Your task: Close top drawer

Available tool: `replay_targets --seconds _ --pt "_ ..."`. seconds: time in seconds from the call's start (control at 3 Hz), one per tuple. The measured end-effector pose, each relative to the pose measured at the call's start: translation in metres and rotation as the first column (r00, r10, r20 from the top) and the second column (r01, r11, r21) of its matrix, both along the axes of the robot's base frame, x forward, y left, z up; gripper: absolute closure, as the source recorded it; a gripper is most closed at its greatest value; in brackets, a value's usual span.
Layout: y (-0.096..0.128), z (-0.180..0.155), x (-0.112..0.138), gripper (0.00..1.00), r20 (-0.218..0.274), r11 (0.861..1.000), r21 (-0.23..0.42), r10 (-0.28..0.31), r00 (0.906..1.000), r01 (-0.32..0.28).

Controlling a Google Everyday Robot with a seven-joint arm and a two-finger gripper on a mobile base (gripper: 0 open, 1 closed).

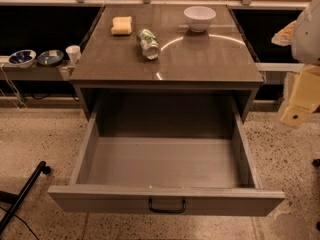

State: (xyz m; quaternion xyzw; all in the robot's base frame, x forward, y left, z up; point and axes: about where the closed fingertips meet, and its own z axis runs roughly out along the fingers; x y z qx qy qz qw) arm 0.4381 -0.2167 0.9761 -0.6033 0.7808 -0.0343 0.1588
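Observation:
The top drawer (165, 199) is a wide grey-brown wooden drawer. It stands pulled far out of the cabinet toward me, and its inside (162, 161) is empty. Its flat front panel faces me at the bottom of the view, with a small dark metal handle (166, 206) at its centre. My gripper (299, 104) is a pale yellow part below the white arm at the right edge. It hangs beside the cabinet's right side, higher than the cabinet top, apart from the drawer and not touching it. The lower drawers are hidden below the open one.
On the cabinet top (200, 59) lie a yellow sponge (121, 25), a can on its side (148, 43) and a white bowl (199, 18). A low shelf at left holds two bowls (22, 57) and a cup (73, 53). A black leg (22, 196) crosses the floor at lower left.

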Motion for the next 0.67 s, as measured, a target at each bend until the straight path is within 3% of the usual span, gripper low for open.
replay_targets --seconds 0.33,0.67 --pt "-0.001 -0.004 0.000 0.00 -0.003 1.000 0.003 0.005 1.0000 -0.005" --pt "-0.008 -0.054 0.001 0.00 -0.040 0.998 0.031 0.062 0.9973 -0.060"
